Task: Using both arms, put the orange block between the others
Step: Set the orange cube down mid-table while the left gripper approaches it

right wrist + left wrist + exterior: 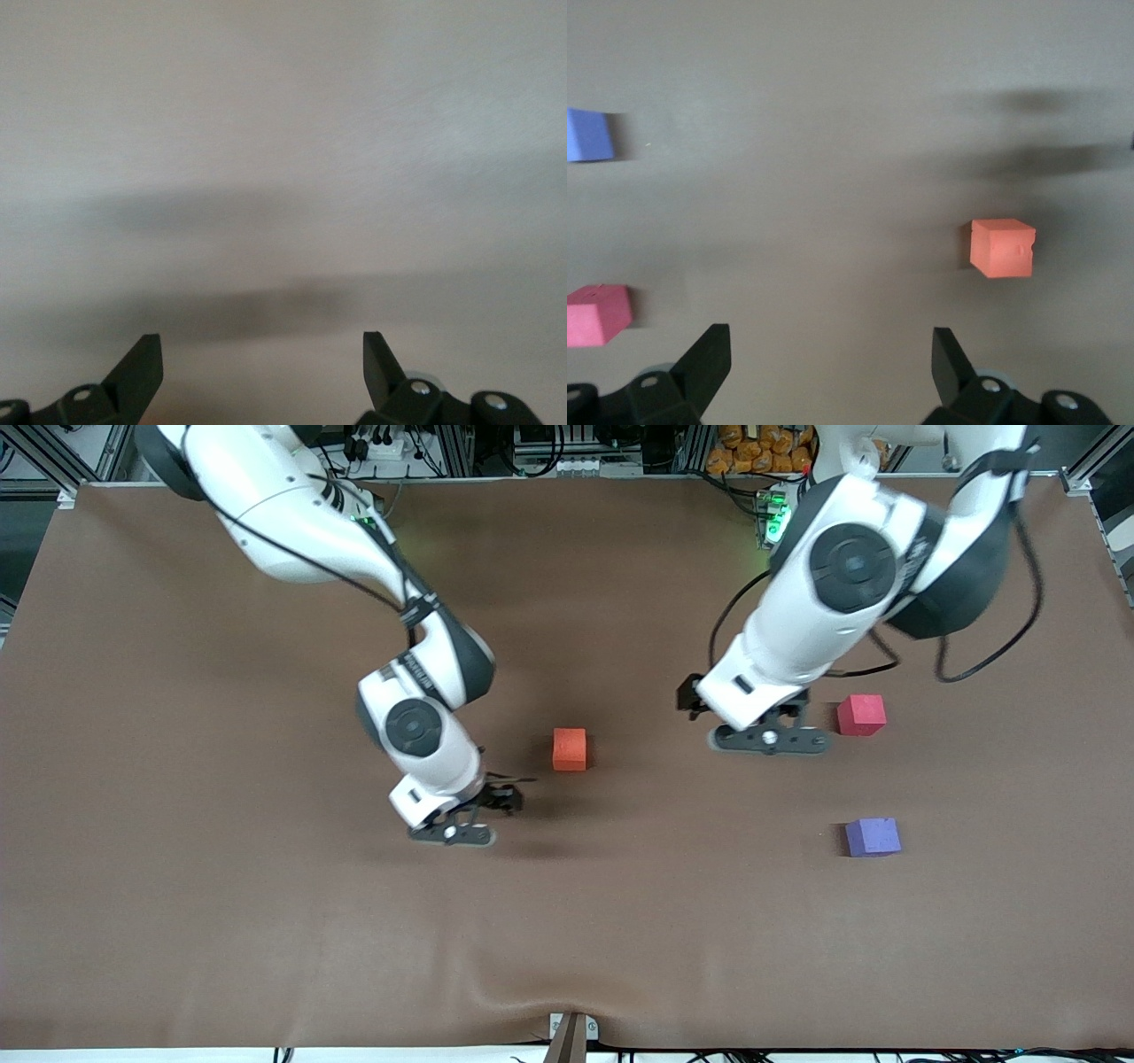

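The orange block [570, 749] [1002, 248] sits alone on the brown mat near the middle of the table. Toward the left arm's end lie the others: a pinkish-red cube [861, 715] [596, 314] and a purple-blue cube [873, 837] [586, 135], the purple-blue one nearer the front camera. My left gripper [769, 741] [830, 354] hangs open over bare mat between the orange block and the pinkish-red cube, holding nothing. My right gripper [454, 833] [262, 354] is open and empty over bare mat, a short way from the orange block toward the right arm's end.
The brown mat [221, 921] covers the whole table. Cables and clutter [753, 456] line the edge by the robot bases. A small bracket [571, 1035] sits at the table edge closest to the front camera.
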`<control>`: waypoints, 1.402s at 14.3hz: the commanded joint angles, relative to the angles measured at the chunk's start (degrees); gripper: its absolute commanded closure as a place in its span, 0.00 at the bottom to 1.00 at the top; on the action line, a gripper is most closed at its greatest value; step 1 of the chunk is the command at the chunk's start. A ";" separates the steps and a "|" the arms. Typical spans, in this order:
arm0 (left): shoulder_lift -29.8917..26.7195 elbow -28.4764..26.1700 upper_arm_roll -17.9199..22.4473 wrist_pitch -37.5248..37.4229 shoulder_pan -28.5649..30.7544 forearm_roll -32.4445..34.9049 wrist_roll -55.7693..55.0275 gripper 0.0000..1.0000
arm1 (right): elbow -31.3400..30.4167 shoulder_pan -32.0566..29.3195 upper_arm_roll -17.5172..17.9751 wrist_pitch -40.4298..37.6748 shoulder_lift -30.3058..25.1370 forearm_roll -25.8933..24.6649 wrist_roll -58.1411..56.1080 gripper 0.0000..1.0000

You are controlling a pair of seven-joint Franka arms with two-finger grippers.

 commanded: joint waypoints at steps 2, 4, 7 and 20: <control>3.56 2.58 0.09 3.56 -3.48 1.83 -3.53 0.00 | -2.74 -4.16 1.52 0.72 -0.85 -0.35 -6.34 0.00; 5.23 2.58 0.18 6.46 -4.62 1.74 -3.62 0.00 | -2.83 -4.78 1.17 1.16 -0.76 -1.05 -8.44 0.00; 7.16 2.67 0.44 9.28 -5.77 1.74 -4.75 0.00 | -2.92 -8.47 1.08 1.69 -0.58 -1.06 -13.54 0.00; 15.07 3.99 2.11 16.41 -15.34 4.19 -15.21 0.00 | -13.29 -23.67 1.78 -2.95 -20.43 -1.59 -29.09 0.00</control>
